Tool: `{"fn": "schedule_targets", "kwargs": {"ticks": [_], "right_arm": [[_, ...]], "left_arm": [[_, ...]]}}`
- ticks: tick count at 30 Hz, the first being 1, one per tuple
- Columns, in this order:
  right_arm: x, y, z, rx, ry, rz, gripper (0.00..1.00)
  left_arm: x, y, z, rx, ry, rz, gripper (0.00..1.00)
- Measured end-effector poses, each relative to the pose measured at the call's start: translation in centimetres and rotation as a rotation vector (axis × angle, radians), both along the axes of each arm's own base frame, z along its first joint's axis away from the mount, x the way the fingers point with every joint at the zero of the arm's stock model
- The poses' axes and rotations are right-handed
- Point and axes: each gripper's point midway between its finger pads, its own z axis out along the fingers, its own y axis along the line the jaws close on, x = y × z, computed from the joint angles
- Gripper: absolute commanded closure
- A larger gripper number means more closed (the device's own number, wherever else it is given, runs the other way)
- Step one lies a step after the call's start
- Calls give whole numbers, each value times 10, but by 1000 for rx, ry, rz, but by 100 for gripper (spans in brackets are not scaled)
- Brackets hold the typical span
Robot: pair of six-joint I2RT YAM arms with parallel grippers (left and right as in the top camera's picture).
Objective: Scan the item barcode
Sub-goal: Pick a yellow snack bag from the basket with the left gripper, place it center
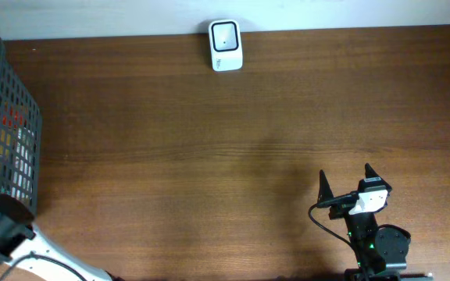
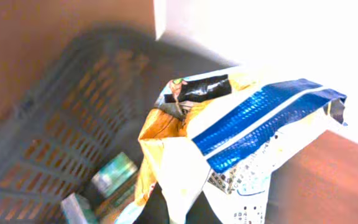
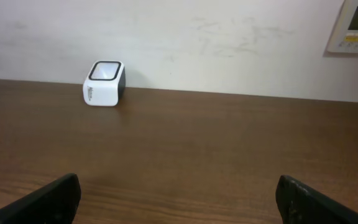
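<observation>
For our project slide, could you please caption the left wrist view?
Crumpled blue-striped snack bag up close, with a grey basket and smaller packs behind it.

My left arm (image 1: 10, 234) comes in from the near left corner and slants away to the left, with its wrist beyond the overhead view. My left gripper (image 2: 166, 210) is clamped shut on a packet (image 2: 247, 130), which drapes over and hides most of my fingers. My right arm (image 1: 381, 242) sits folded at the near right with its wrist level. My right gripper (image 1: 347, 178) is spread wide and holds nothing, both fingertips pointing forward.
</observation>
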Motion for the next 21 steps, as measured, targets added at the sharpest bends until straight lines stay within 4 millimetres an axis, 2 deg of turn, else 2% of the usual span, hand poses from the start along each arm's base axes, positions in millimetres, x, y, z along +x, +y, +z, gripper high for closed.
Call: {"fn": "schedule_targets", "kwargs": {"ticks": [1,2,3,4,5,7,8,9,13,14,15,16,17,18,19,20,21], "right_arm": [[0,0,0,0,0,0,1],[0,0,0,0,0,0,1],[0,0,0,0,0,0,1],[0,0,0,0,0,0,1],[0,0,0,0,0,0,1],[0,0,0,0,0,0,1],[0,0,0,0,0,0,1],[0,0,0,0,1,0,1],[0,0,0,0,1,0,1],[0,0,0,0,0,0,1],[0,0,0,0,2,0,1],[0,0,0,0,0,0,1],[0,0,0,-1,1,0,1],[0,0,0,0,1,0,1],[0,0,0,0,1,0,1],[0,0,0,0,1,0,1],[0,0,0,0,1,0,1]], "left_arm": [[-5,-37,34,26,-72,-76,100],[-5,-85,60,32,-133,-197,100],[5,-147,63,-14,-141,-380,100],[17,-179,54,-29,-114,-489,100],[32,-214,34,-48,-58,-618,100],[66,-289,-24,-78,89,-901,100],[75,-330,-62,-107,188,-1039,100],[79,-356,-86,-118,243,-1128,100],[57,-461,-194,-169,485,-1452,100],[48,-487,-228,-180,533,-1521,100],[37,-509,-265,-182,574,-1578,100],[28,-524,-294,-182,596,-1616,99],[14,-548,-332,-145,610,-1672,49],[17,-558,-343,-103,585,-1663,1],[36,-571,-356,-14,527,-1611,1],[36,-578,-359,3,536,-1583,1],[37,-578,-353,-13,560,-1549,1]]}}
